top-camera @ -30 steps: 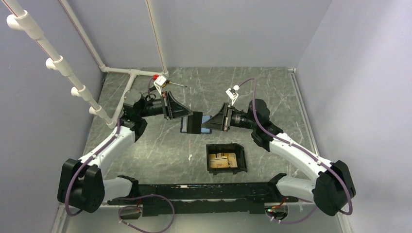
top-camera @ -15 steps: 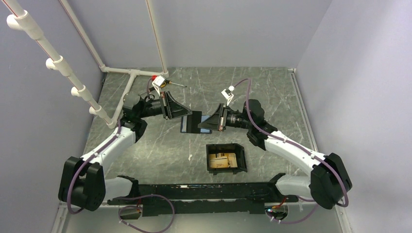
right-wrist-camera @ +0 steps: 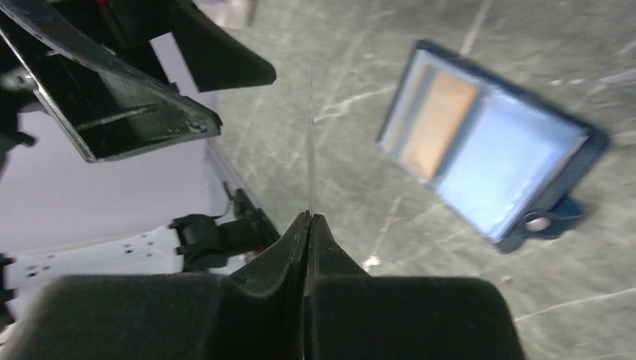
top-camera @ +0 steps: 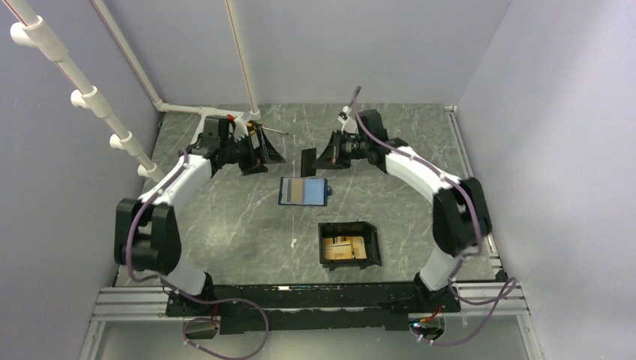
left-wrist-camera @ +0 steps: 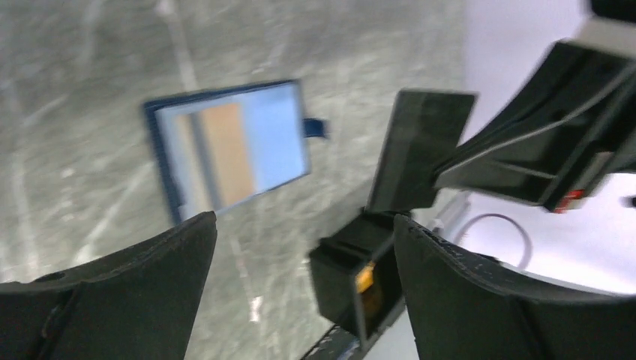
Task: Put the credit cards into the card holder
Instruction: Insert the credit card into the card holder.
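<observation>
My right gripper (top-camera: 319, 159) (right-wrist-camera: 308, 216) is shut on a thin credit card (top-camera: 308, 161) (left-wrist-camera: 420, 150), dark on the side that shows, held upright above the table and edge-on (right-wrist-camera: 309, 142) in the right wrist view. The dark blue wallet (top-camera: 304, 191) (left-wrist-camera: 229, 146) (right-wrist-camera: 487, 157) lies open on the table with a tan card (right-wrist-camera: 439, 124) in a slot. My left gripper (top-camera: 276, 155) (left-wrist-camera: 305, 220) is open and empty, left of the held card. The card holder (top-camera: 349, 244) (left-wrist-camera: 360, 277), a black tray, has orange cards (top-camera: 341, 247) inside.
White pipes (top-camera: 196, 112) run along the far left of the marbled grey table (top-camera: 420, 135). A screwdriver lies by the pipe joint. Grey walls close in the table on three sides.
My left gripper opened and let go of the card. My right gripper shut on the card and both arms pulled back toward the far side.
</observation>
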You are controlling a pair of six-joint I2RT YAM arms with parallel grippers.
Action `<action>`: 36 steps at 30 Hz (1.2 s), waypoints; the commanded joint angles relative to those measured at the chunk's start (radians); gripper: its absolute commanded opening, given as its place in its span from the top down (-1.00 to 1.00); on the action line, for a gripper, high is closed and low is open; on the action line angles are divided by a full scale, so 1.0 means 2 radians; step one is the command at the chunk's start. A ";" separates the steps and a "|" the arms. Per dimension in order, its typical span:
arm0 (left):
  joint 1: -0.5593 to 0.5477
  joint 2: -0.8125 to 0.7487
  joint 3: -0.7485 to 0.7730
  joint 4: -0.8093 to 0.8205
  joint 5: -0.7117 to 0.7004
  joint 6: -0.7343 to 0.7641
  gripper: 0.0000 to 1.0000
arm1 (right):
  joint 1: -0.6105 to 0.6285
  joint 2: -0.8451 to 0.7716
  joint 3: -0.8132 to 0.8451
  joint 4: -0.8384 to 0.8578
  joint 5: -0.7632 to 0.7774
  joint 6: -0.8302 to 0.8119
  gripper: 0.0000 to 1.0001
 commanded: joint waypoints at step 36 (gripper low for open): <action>-0.072 0.256 0.079 -0.121 -0.173 0.077 -0.12 | -0.031 0.260 0.140 -0.170 -0.111 -0.159 1.00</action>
